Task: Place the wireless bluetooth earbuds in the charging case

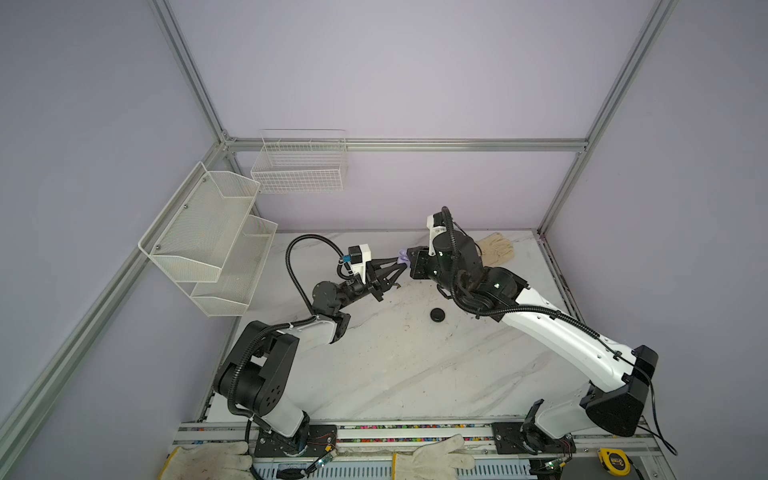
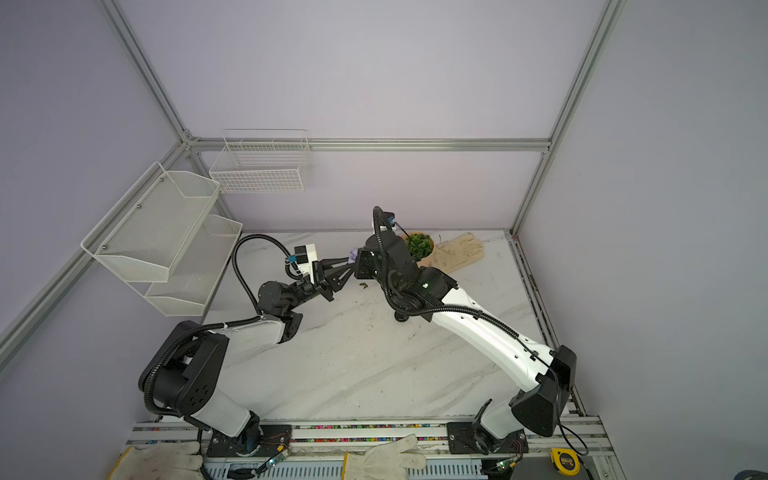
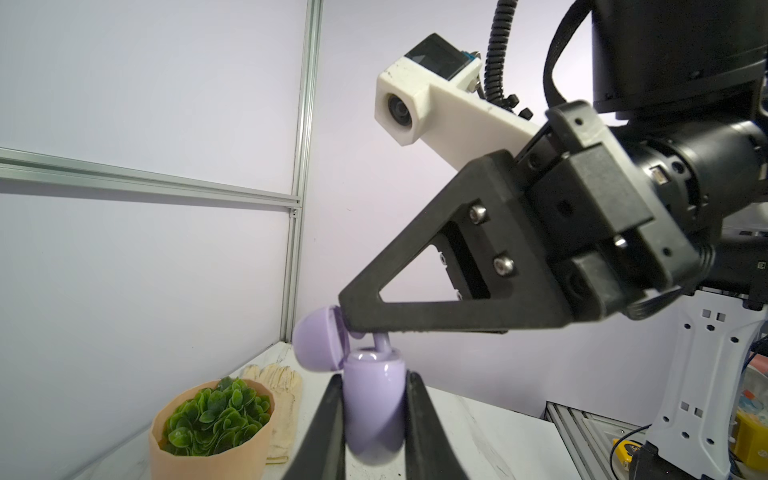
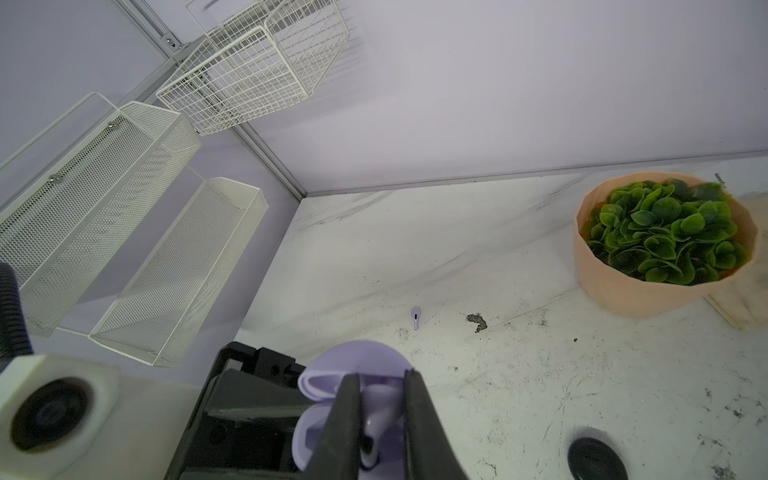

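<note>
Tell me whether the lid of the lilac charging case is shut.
No: in the left wrist view the lid of the lilac charging case stands swung open, with a lilac earbud at its mouth.

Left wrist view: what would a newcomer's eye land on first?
The lilac charging case, lid open, is clamped in the left arm's jaws above the table. Right over its opening, the right arm's jaws pinch a lilac earbud by its head. Beyond, a potted green plant stands on the table.
</note>
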You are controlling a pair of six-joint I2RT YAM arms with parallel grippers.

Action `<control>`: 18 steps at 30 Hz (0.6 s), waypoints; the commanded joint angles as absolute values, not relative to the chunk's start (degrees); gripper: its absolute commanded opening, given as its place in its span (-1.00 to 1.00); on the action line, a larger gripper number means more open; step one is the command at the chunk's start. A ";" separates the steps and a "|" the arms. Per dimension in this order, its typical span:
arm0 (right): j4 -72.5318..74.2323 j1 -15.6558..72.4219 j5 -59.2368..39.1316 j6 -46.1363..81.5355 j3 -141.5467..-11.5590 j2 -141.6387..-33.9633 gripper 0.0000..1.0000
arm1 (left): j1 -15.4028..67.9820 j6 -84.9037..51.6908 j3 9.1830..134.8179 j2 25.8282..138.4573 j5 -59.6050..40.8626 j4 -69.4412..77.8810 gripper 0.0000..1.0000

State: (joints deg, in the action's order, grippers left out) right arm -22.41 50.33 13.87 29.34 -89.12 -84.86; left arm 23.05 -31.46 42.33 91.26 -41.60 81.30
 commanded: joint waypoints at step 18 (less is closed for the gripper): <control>-27.47 50.84 14.17 26.36 -95.17 -87.14 -0.10 | 23.38 -30.67 45.35 87.82 -40.78 86.05 -1.00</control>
State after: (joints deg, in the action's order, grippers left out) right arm -25.45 50.54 13.82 27.14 -92.73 -86.59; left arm 23.00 -31.44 42.33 90.59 -40.32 81.03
